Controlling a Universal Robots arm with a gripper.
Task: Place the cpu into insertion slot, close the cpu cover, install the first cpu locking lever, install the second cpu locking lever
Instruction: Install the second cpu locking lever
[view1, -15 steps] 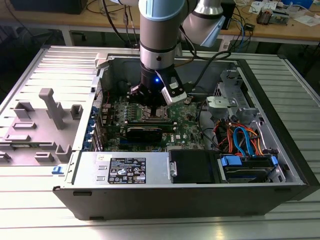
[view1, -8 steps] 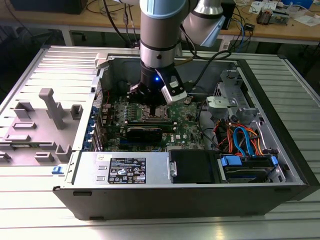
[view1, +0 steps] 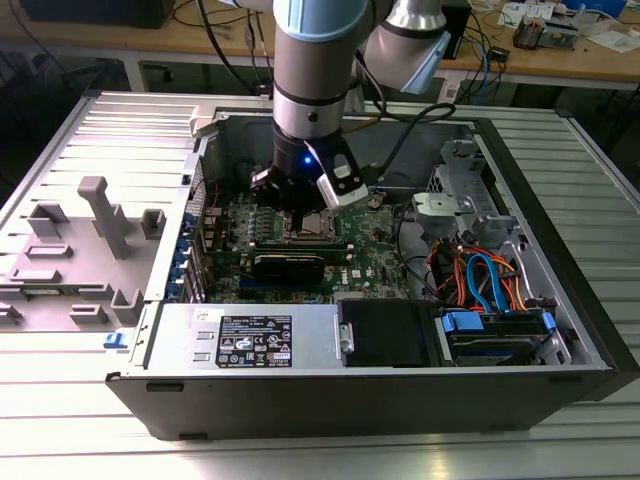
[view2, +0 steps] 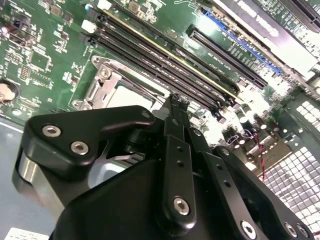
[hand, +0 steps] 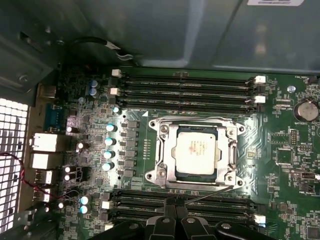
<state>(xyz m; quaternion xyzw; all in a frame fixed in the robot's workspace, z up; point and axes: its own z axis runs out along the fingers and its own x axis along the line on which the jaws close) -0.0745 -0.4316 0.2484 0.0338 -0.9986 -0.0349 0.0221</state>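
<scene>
The cpu (hand: 196, 152) lies flat in the insertion slot (hand: 156, 175) on the green motherboard, its pale silver top showing through the cut-out of the cpu cover (hand: 171, 150). The cover is down over it. A thin metal locking lever (hand: 210, 195) runs slantwise along the socket's edge nearest my gripper (hand: 173, 201). My fingertips are pressed together with nothing between them, right at that lever's end. In the second wrist view the gripper (view2: 176, 98) points down beside the socket frame (view2: 102, 82). In the exterior view my gripper (view1: 300, 205) hangs just over the socket (view1: 318, 225).
Long black memory slots (hand: 190, 85) flank the socket on both sides. Capacitors (hand: 107, 142) and rear ports (hand: 42, 142) stand at one end, a coin battery (hand: 306, 110) at the other. The open case holds a power supply (view1: 250, 340) and coloured cables (view1: 480, 280). A grey plastic shroud (view1: 100, 220) lies outside.
</scene>
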